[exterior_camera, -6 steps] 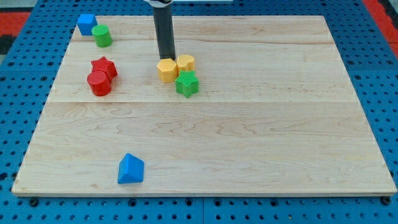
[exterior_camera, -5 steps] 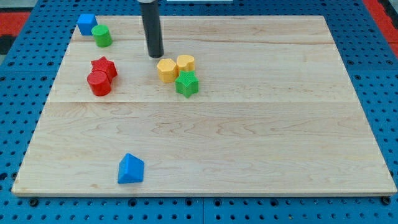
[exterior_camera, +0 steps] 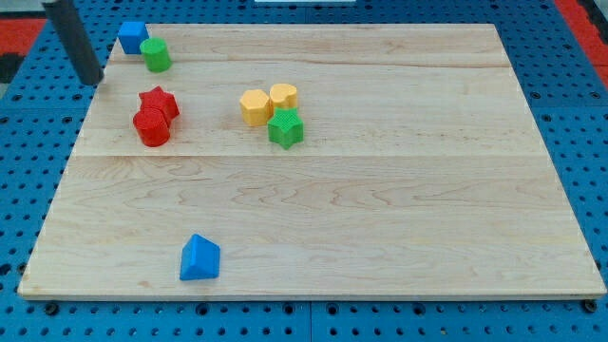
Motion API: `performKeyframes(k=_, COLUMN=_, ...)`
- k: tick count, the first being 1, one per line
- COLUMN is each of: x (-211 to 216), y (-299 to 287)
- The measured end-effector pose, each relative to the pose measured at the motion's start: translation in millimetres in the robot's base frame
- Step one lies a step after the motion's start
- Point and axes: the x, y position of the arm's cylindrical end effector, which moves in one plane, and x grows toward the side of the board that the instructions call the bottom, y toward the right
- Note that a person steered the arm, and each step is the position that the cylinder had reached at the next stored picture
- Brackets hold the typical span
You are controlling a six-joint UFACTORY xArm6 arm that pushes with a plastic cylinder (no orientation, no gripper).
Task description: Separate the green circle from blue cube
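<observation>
The green circle (exterior_camera: 157, 55) sits at the board's top left, touching the blue cube (exterior_camera: 132, 37), which lies just up and to its left. My tip (exterior_camera: 92, 81) is at the board's left edge, left of and slightly below both blocks, apart from them.
A red star (exterior_camera: 160, 100) and a red cylinder (exterior_camera: 151, 126) sit together below the green circle. Two yellow blocks (exterior_camera: 255, 107) (exterior_camera: 283, 96) and a green star (exterior_camera: 285, 127) cluster near the middle. A blue triangular block (exterior_camera: 199, 258) lies near the bottom edge of the wooden board (exterior_camera: 380, 209).
My tip has moved from beside the yellow blocks leftwards across the board to its left edge. No block has moved.
</observation>
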Motion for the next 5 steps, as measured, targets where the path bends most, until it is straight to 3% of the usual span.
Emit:
performKeyframes(k=1, x=-45, y=21)
performKeyframes(k=4, x=-3, y=170)
performKeyframes(k=5, x=-39, y=192)
